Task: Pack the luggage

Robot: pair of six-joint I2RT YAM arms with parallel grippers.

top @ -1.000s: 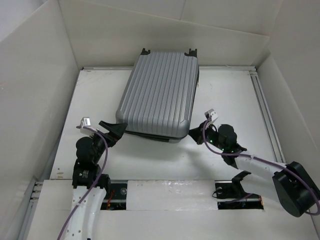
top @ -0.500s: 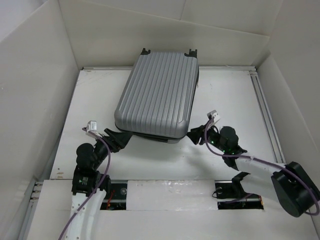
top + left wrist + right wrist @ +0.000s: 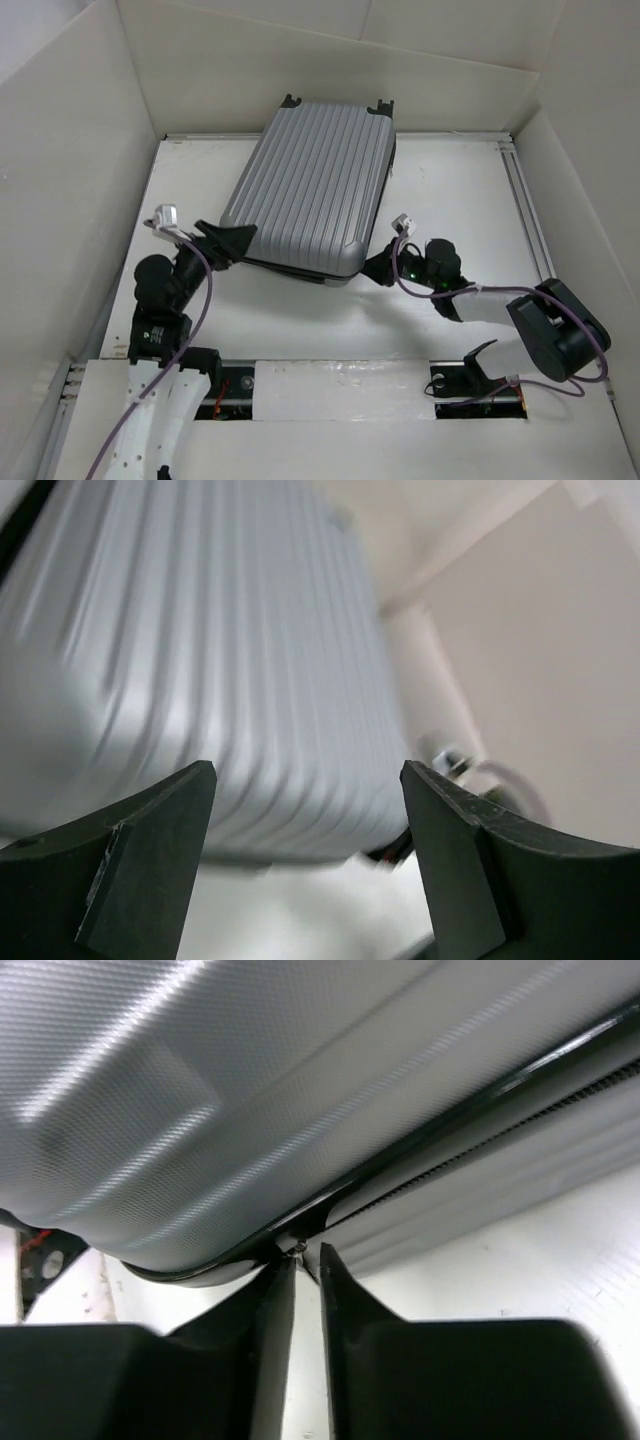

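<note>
The luggage (image 3: 310,190) is a silver-grey ribbed hard-shell suitcase lying shut on the white table, wheels at the far end, turned slightly askew. My left gripper (image 3: 228,243) is open at the suitcase's near-left corner. In the left wrist view the ribbed shell (image 3: 200,630) fills the space beyond my open gripper (image 3: 308,775). My right gripper (image 3: 375,268) is at the near-right corner. In the right wrist view its fingers (image 3: 305,1260) are pinched nearly together on a small metal zipper pull (image 3: 298,1247) at the black seam of the shell (image 3: 250,1080).
White walls enclose the table (image 3: 460,200) on the left, back and right. A metal rail (image 3: 528,215) runs along the right edge. The arm bases and cable slots lie along the near edge.
The suitcase's near end has swung left. My right gripper moved left with the near-right corner. My left gripper shifted up to the near-left corner.
</note>
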